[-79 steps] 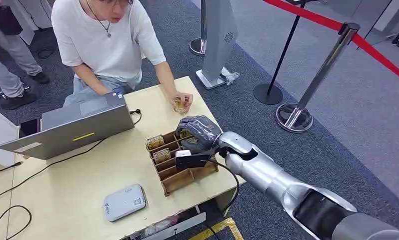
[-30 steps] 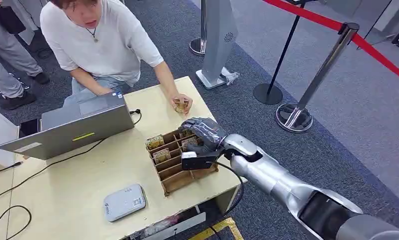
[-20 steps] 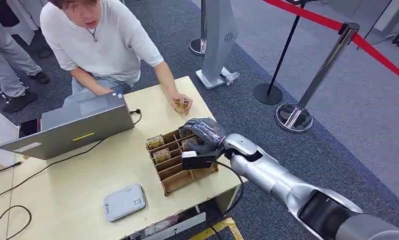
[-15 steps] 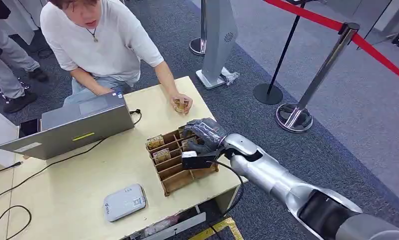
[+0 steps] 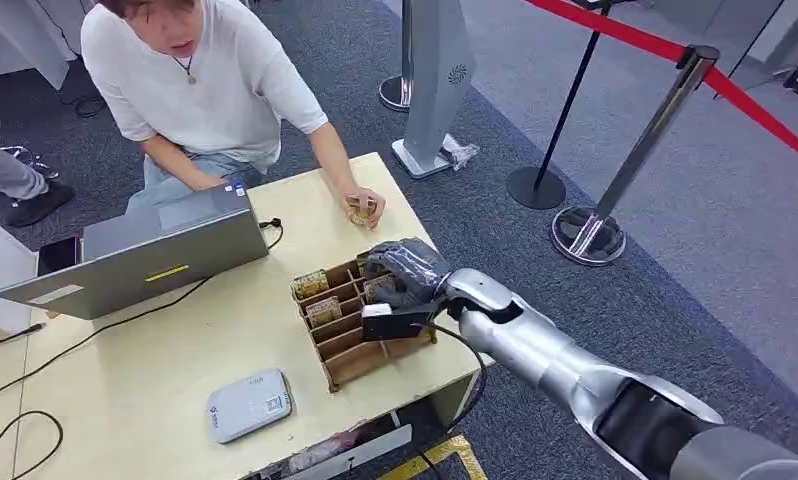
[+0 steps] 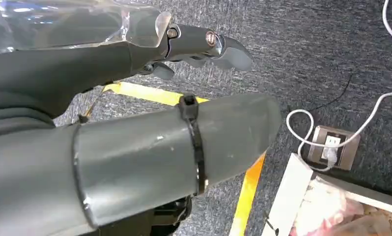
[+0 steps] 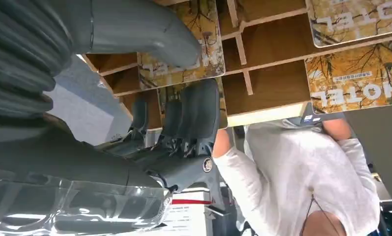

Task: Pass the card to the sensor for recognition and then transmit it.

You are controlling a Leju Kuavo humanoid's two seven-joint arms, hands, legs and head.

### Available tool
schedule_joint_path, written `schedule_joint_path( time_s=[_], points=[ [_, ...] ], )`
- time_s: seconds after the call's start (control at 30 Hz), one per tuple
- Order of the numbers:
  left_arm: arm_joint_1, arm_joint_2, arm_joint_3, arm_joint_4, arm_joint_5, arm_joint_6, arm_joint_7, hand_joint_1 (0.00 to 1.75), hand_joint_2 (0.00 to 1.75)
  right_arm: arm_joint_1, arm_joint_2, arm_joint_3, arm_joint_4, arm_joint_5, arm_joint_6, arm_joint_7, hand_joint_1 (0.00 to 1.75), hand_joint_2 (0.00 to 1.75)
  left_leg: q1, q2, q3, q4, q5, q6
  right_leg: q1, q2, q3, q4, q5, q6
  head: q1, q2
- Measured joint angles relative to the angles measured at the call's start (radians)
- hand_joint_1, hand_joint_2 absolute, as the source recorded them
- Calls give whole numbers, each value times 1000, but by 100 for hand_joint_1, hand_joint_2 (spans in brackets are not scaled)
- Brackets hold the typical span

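We are reaching our right robot hand (image 5: 403,272) into the wooden card rack (image 5: 347,365) on the table (image 5: 135,390), and the step in hand, as we judge it, is picking one card out of its slot. In the right wrist view the thumb (image 7: 150,29) is lying on one face of a yellow card (image 7: 211,51) and the dark fingers (image 7: 199,110) are lying against a card behind the divider; whether the card is truly pinched or merely touched, we cannot tell. To do this well, we are thinking the thumb and fingers should close on a single card only, then lift straight along the slot so the thin dividers are not snagged and the rack is not dragged.

The rack is divided into rows of narrow compartments. Cards printed with "HOTEL" (image 7: 356,81) are standing in several slots at the far end, while the compartments nearer us look bare. The grey sensor (image 5: 248,403) is lying flat on the table, well apart from the rack. A person's hand (image 5: 363,205) is resting just beyond the rack, holding something small.

Our left robot hand (image 6: 199,44) is hanging over the carpet, fingers loosely apart, holding nothing.
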Motion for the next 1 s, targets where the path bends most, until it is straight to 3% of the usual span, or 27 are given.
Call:
schedule_joint_path(
  time_s=[0.2, 1.0],
  points=[
    [0, 0, 1, 0, 1, 3, 0, 0, 0, 0, 0, 1, 1, 0, 0, 0, 103, 175, 0, 0, 0, 0, 0, 0, 0, 0, 0, 0, 0, 0, 0, 0],
    [0, 0, 13, 0, 3, 3, 0, 0, 0, 0, 0, 7, 3, -3, 1, 9, 99, 175, 0, 0, 0, 0, 0, 0, 0, 0, 0, 0, 0, 0, 0, 0]
  ],
)
